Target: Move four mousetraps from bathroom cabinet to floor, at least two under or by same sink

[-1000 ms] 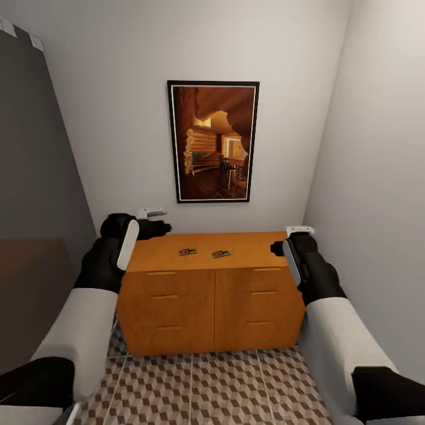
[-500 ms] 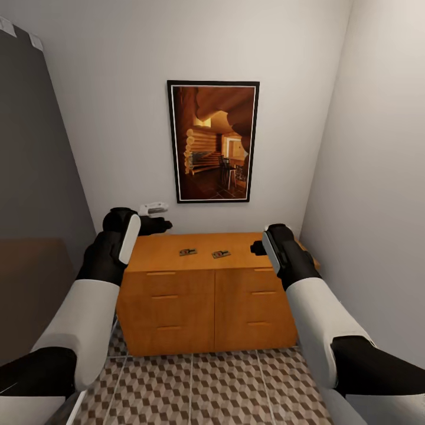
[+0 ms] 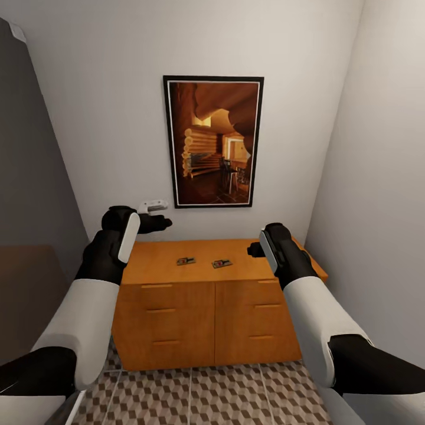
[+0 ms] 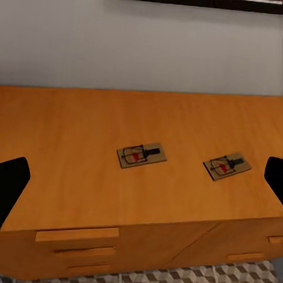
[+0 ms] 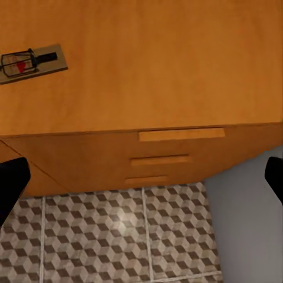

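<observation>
The view has closed in on the cabinet [image 3: 212, 277] (camera moved). Two mousetraps [image 4: 141, 155] lie at twelve o'clock on its top, untouched; none is on the bathroom floor [image 5: 118, 236]. Both grippers, left [image 4: 141, 177] and right [image 5: 141, 183], hover with fingers apart, empty.

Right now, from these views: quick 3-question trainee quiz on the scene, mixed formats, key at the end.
1. True or false: two mousetraps lie on top of the cabinet.
2. The left gripper is: A) shut on a trap B) open, holding nothing C) on a drawer handle.
3. Fill in: above the cabinet a framed ___ hangs on the wall.

Key: 1 true; 2 B, fingertips wide apart at the left wrist view's edges; 3 picture.
</observation>
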